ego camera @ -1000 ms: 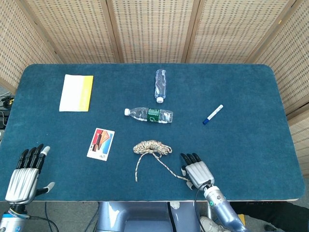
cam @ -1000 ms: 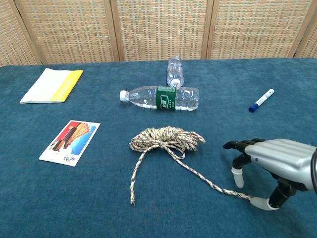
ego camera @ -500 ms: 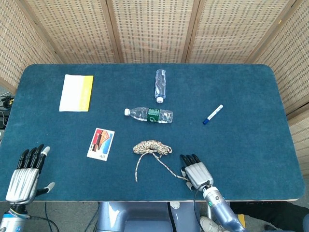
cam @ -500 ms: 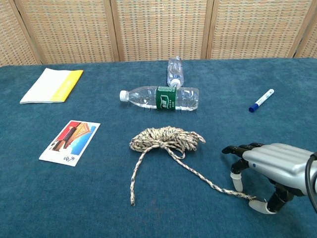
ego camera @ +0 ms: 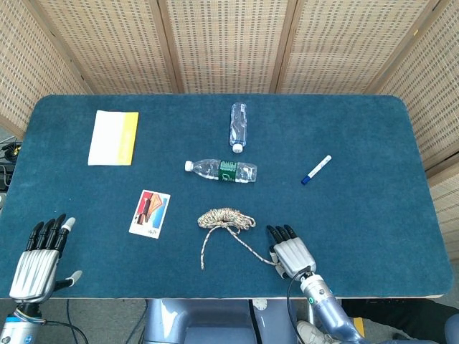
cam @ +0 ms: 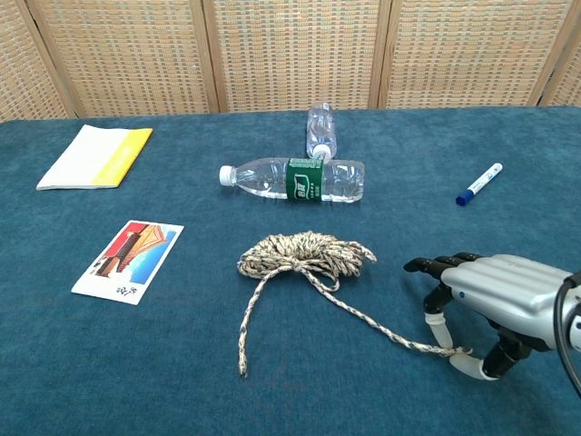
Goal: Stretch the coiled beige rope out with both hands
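Observation:
The beige rope [ego camera: 226, 217] lies coiled on the blue table, also seen in the chest view [cam: 307, 253]. One short tail runs toward the front edge. A longer tail [cam: 381, 325] runs right to my right hand [cam: 495, 295]. That hand [ego camera: 290, 252] rests palm down near the front edge, and its thumb and one fingertip [cam: 442, 332] pinch the end of the long tail. My left hand [ego camera: 39, 258] hovers at the front left corner with fingers straight and thumb apart, holding nothing, far from the rope. The chest view does not show it.
Two clear plastic bottles [ego camera: 221, 170] [ego camera: 238, 125] lie behind the coil. A blue-capped marker [ego camera: 316, 170] is at the right, a picture card [ego camera: 150, 213] left of the rope, a white-and-yellow booklet [ego camera: 113, 137] at the back left. Wicker screens stand behind the table.
My right hand has shifted slightly left toward the coil, and its thumb and fingertip have closed on the tail's end. The left hand and the coil have not moved.

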`<state>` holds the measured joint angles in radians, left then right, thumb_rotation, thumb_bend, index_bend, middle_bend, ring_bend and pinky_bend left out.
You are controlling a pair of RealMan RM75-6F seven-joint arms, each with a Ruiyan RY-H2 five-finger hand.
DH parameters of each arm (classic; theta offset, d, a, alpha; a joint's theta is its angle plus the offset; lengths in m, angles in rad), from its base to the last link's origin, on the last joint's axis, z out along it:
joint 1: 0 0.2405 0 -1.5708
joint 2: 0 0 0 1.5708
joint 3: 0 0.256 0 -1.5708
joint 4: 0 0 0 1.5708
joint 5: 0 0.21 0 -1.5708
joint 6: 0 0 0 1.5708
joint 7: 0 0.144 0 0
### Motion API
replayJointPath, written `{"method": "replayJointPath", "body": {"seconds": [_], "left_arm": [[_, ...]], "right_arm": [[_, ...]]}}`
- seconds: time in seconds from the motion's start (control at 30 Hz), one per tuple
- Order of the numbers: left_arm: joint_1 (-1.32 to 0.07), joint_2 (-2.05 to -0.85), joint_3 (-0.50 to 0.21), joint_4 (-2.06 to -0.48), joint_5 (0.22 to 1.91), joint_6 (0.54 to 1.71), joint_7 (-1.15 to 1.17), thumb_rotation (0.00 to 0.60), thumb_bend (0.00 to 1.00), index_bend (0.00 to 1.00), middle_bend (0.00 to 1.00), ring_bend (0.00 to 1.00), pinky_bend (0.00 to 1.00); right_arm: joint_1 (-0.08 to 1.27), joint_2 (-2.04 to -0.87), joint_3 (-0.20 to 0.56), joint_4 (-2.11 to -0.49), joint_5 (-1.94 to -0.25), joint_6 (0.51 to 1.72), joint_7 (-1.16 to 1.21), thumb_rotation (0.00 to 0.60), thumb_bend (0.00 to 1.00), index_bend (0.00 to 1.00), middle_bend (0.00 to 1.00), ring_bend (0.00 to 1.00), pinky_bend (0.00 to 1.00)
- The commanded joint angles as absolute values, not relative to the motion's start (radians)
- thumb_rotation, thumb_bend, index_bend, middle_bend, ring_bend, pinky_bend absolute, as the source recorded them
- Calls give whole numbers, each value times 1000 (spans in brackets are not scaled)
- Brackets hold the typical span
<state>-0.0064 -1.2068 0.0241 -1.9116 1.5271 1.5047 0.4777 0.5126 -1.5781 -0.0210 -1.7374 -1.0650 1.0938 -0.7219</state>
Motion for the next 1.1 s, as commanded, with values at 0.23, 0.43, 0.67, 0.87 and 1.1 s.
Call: {"method": "replayJointPath", "body": {"seconds": [0.23,0.43,0.67,0.87,1.1], "left_arm": [[-10,-1209,24,-1911,1522,1500,480,600,0,0,0,0,0],[-42,-1228,11,-1905,1492,1448,501,600,1,0,0,0,0],[-137,-1295,-24,-1858,1508,1351,605,600,70,35,0,0,0],[-276,-1341,-14,-1684,1709,1254,559,600,146,154,0,0,0],[-439,-1380,42,-1422,1990,1256,341,600,207,295,0,0,0]], "right_arm": [[515,-1586,-22,-1729,-1072,1100,-720,600,429,588,0,0,0],[516,-1586,-23,-1734,-1090,1108,-718,600,430,598,0,0,0],[518,-1592,-20,-1735,-1082,1117,-737,600,430,599,0,0,0],[521,-1598,-21,-1731,-1074,1118,-754,600,430,601,0,0,0],[525,-1599,-20,-1742,-1066,1126,-780,600,430,602,0,0,0]]}}
